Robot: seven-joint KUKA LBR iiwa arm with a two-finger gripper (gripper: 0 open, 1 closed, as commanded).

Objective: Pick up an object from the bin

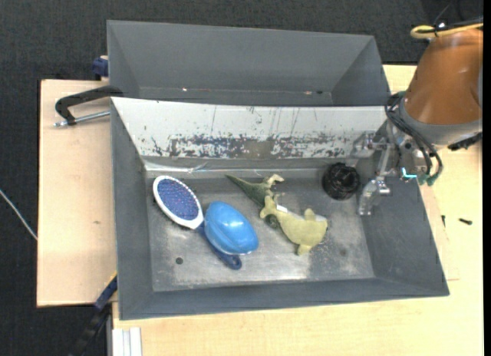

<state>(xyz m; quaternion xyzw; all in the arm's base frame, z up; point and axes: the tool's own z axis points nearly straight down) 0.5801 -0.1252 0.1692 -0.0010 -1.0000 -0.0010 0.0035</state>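
My gripper (369, 197) hangs at the bin's right side, just above the floor near the right wall, its metal fingers pointing down with nothing seen between them. A small black round thing (340, 180) lies just left of the fingers, near the back wall. Further left on the floor lies a pale yellow-green toy dinosaur (295, 226). A darker green toy dinosaur (255, 186) rests behind it.
A blue rounded plastic thing (229, 229) sits mid-floor, and a white oval brush with a blue face (177, 200) lies at the left. The arm with its orange cover reaches in over the right rim. Bare floor lies at the front right.
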